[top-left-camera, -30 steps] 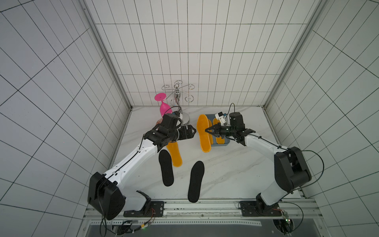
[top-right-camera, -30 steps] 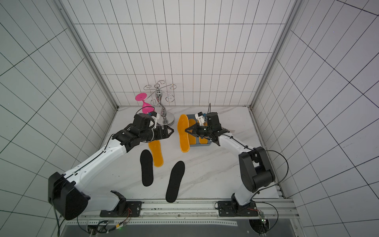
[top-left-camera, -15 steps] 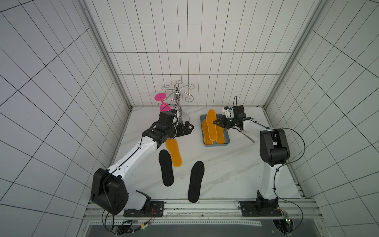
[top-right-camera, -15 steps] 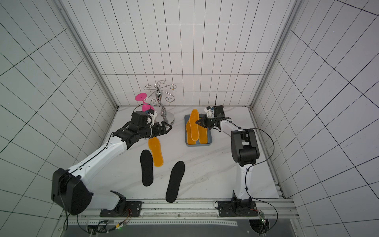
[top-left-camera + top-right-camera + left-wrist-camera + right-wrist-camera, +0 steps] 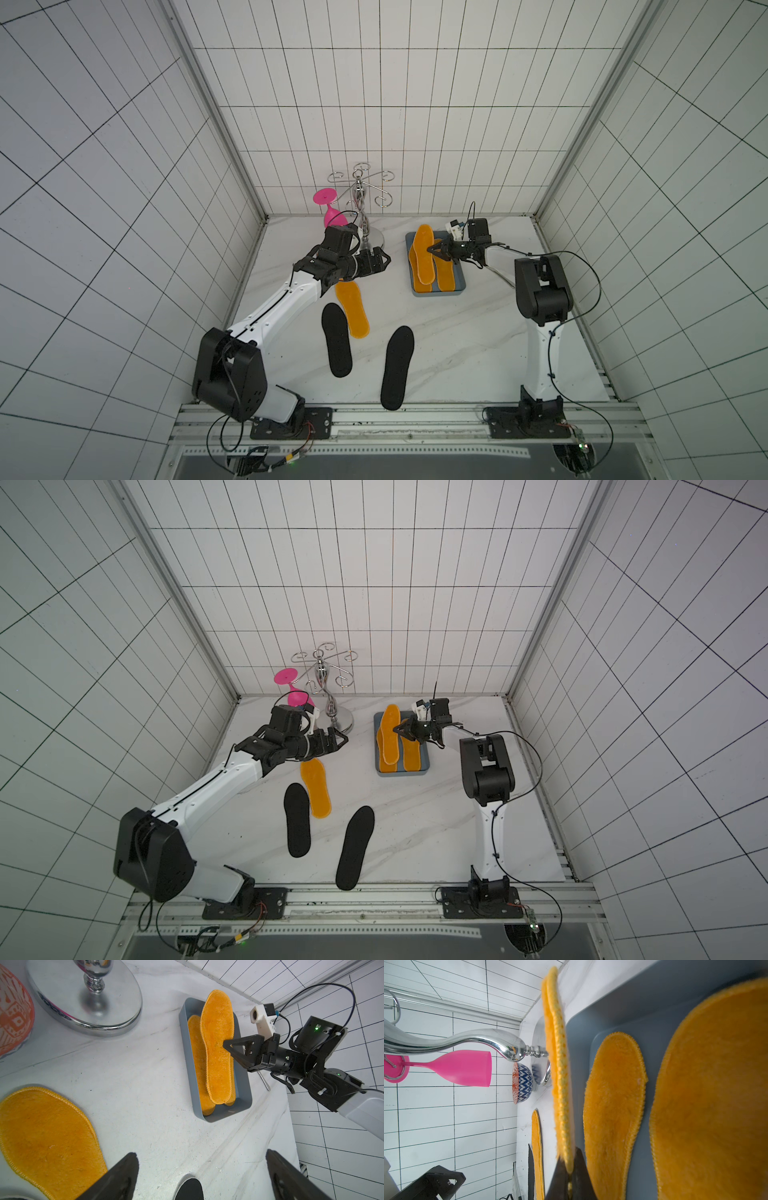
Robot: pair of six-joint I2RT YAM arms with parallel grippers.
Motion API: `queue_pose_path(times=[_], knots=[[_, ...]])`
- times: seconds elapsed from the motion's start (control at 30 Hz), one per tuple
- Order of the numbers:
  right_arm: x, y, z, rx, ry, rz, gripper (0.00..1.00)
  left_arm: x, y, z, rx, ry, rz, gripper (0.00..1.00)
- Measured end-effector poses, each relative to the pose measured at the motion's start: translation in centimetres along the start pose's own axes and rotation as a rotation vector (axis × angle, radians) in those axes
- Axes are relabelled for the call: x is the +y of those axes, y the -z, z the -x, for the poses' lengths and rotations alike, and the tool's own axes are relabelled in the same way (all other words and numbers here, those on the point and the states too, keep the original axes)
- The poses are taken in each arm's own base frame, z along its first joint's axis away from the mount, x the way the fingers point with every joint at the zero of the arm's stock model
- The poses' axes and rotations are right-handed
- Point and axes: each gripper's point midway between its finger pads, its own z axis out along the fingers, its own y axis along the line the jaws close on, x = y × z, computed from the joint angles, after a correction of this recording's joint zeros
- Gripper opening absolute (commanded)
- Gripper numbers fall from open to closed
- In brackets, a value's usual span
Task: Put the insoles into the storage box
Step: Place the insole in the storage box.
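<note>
Since a second ago, the right gripper [image 5: 430,249] has carried the held insole [image 5: 424,253] from the 9 o'clock side of the box [image 5: 436,292] to a place above it. Its jaws are pressed together on the 3 o'clock edge of that insole, about mid-length, as the left wrist view shows [image 5: 225,1045].

The held insole's long axis runs 12 to 6, in line with the box, broad end toward 12. That end reaches past the far wall. Whether the near end touches what lies below, I cannot tell.

Two orange insoles lie flat inside the box, side by side and also 12 to 6, one at the 9 o'clock side [image 5: 196,1064] and one at the 3 o'clock side [image 5: 446,270]. The held one covers part of both.

At the box's 9 o'clock, well apart from it, the left gripper [image 5: 384,262] hangs spread and empty, pointing toward 3, over the far end of the loose orange insole [image 5: 353,309]. This one lies on the table [image 5: 457,353], running 11 to 5.

Two black insoles lie toward 6. The left one [image 5: 336,338] is just beside the loose orange insole and runs 12 to 6. The right one [image 5: 397,368] runs 1 to 7.

At 12 stands a rack [image 5: 359,195] with a pink glass [image 5: 330,208].
</note>
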Motion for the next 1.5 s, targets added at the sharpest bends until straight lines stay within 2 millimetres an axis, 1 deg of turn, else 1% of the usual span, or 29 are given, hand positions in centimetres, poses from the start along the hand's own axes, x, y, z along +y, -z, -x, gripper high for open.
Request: queue_pose_path(times=[0.2, 0.33, 0.53, 0.73, 0.97, 1.17, 1.43, 1.5], knots=[[-1.1, -0.8, -0.5, 0.015, -0.038, 0.018, 0.00, 0.1, -0.4, 0.1, 0.005, -0.004, 0.003, 0.97], [-1.0, -0.9, -0.6, 0.024, -0.040, 0.025, 0.00, 0.0, -0.8, 0.4, 0.008, -0.003, 0.005, 0.97], [-1.2, -0.9, -1.0, 0.036, -0.039, 0.022, 0.00, 0.4, -1.5, 0.3, 0.030, 0.007, 0.017, 0.97], [-1.7, -0.9, -1.7, 0.049, -0.055, 0.014, 0.00, 0.5, -1.5, 0.3, 0.033, 0.009, 0.020, 0.96], [-1.5, -1.2, -1.9, 0.056, -0.053, 0.015, 0.01, 0.7, -1.8, 0.1, 0.047, 0.010, 0.029, 0.97], [-1.3, -1.7, -2.7, 0.072, -0.056, 0.015, 0.02, 0.9, -1.7, 0.1, 0.052, 0.010, 0.034, 0.97], [-2.4, -1.9, -3.4, 0.084, -0.077, -0.020, 0.06, 1.0, -1.7, 0.0, 0.055, 0.012, 0.033, 0.97], [-2.8, -1.9, -3.5, 0.087, -0.077, -0.035, 0.08, 1.0, -1.7, 0.0, 0.056, 0.009, 0.032, 0.97]])
